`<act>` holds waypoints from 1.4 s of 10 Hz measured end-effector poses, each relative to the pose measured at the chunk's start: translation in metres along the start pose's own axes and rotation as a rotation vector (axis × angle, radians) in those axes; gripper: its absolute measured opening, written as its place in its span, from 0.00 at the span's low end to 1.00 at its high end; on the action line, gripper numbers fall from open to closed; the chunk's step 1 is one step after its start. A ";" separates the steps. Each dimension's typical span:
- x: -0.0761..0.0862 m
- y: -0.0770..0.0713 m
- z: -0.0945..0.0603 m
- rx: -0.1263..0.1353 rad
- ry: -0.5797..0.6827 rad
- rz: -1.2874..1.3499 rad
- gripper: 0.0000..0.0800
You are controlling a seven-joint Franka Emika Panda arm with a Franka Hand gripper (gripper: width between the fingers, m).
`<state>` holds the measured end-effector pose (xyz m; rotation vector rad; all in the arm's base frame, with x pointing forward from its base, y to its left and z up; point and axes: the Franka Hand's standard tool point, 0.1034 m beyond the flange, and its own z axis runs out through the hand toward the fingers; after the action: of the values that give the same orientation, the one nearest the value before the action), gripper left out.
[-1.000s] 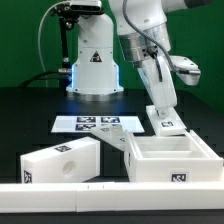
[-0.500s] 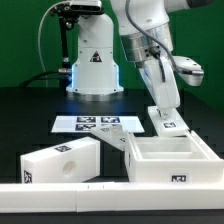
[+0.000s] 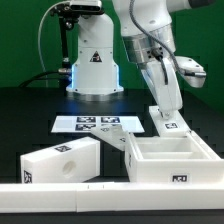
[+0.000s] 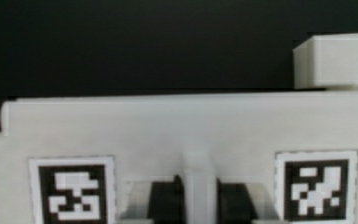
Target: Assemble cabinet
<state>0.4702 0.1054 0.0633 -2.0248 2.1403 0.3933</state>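
Gripper is seen closed on the cabinet panel. In the wrist view the gripper is clamped on a thin white edge at the middle of the cabinet panel, with one marker tag on each side of the fingers. The panel is held tilted, not flat.

Key relation: the open cabinet box lies just in front of the held panel, on the side toward the camera. The panel's low end is just at the box's far rim; contact cannot be told. The panel's long axis is judged to run roughly across that far rim, so the coming move is judged to be a short lowering and squaring-up, not a carry. Only one arm is present, so nearness is not in question.

Farther out, a second cabinet block lies at the exterior view's left of the box, close beside it and untouched. The marker board is behind it on the table, the long rail runs along the front, and the robot base stands at the back.

Against the earlier frames: the wrist is swung slightly and the panel's tag is shifted a little toward the exterior view's right. The grip is unchanged. Box, block and board are not moved.
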 end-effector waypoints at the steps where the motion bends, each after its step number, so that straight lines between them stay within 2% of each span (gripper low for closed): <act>1: 0.000 0.000 0.000 0.000 0.000 0.000 0.08; 3: 0.000 0.000 0.000 -0.001 0.000 0.000 0.08; 5: -0.006 -0.002 -0.003 -0.035 -0.027 0.009 0.08; 8: -0.007 -0.002 -0.004 -0.055 -0.042 0.023 0.08; 9: -0.004 -0.001 -0.004 -0.053 -0.042 0.035 0.08; 10: 0.003 0.000 -0.004 -0.013 -0.039 0.069 0.08; 11: 0.011 0.005 -0.003 0.015 -0.037 0.101 0.08; 14: 0.020 0.003 -0.006 0.028 -0.052 0.128 0.08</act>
<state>0.4664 0.0844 0.0633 -1.8476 2.2379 0.4257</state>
